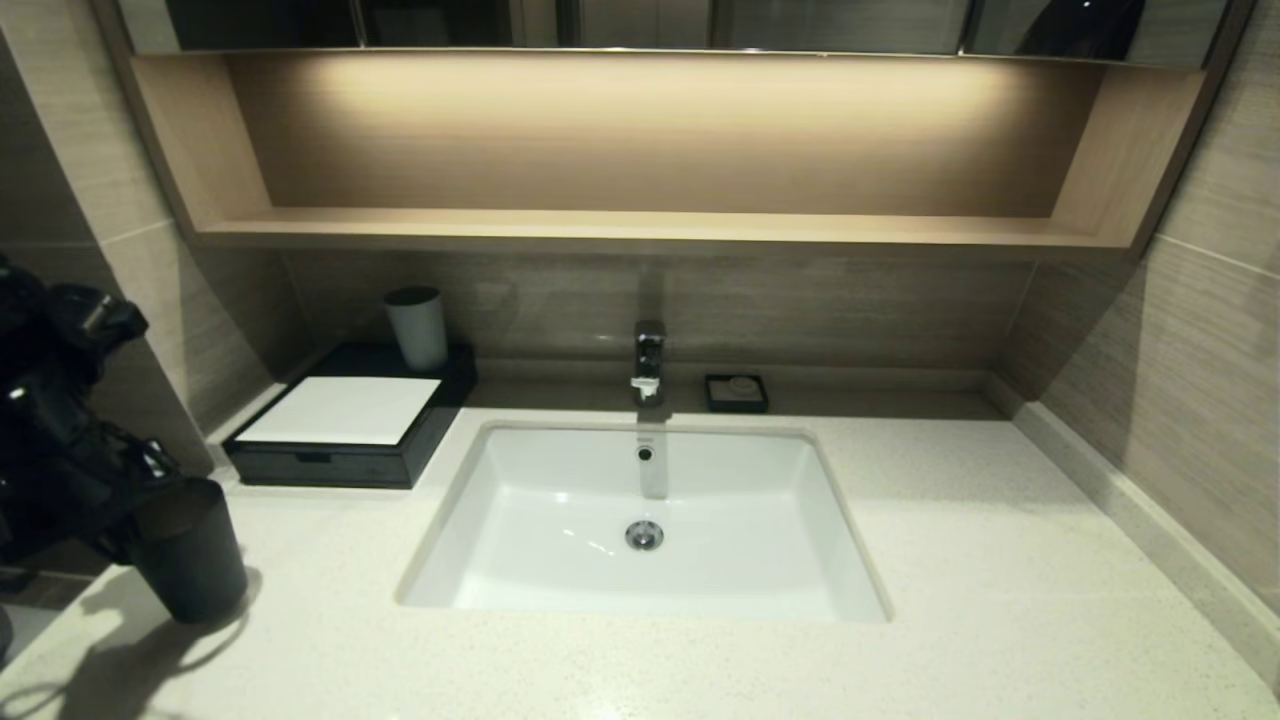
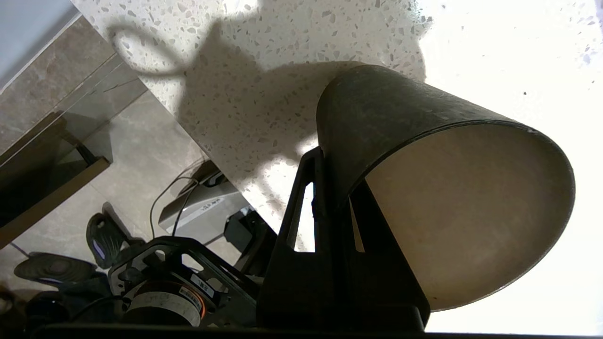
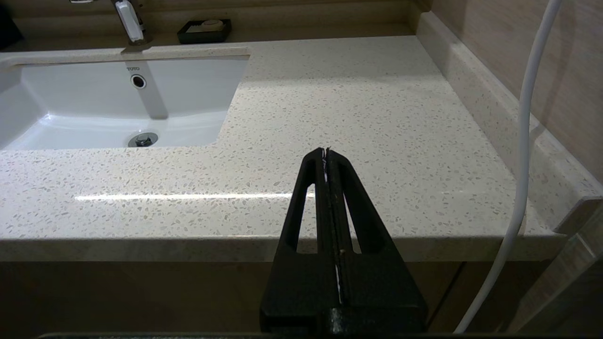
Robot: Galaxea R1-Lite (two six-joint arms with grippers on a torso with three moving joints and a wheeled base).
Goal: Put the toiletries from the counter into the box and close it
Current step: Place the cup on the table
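Observation:
The two plastic-wrapped packets show in no view. The black box (image 1: pixel 335 462) with its white top panel stands at the counter's (image 1: pixel 1000 560) back left; its front drawer looks shut. My left gripper (image 1: pixel 140 500) is at the counter's front left corner, shut on the rim of a dark grey tapered cup (image 1: pixel 190 560), one finger inside and one outside. The cup is tilted. In the left wrist view the gripper (image 2: pixel 325 160) pinches the cup's wall (image 2: pixel 400 117). My right gripper (image 3: pixel 325 153) is shut and empty, low before the counter's front right edge, out of the head view.
A white basin (image 1: pixel 560 520) is sunk in the middle, with a chrome tap (image 1: pixel 648 360) behind it. A pale cup (image 1: pixel 418 328) stands on the box's back. A small black soap dish (image 1: pixel 736 392) sits right of the tap. A wooden shelf (image 1: pixel 650 232) overhangs the back wall.

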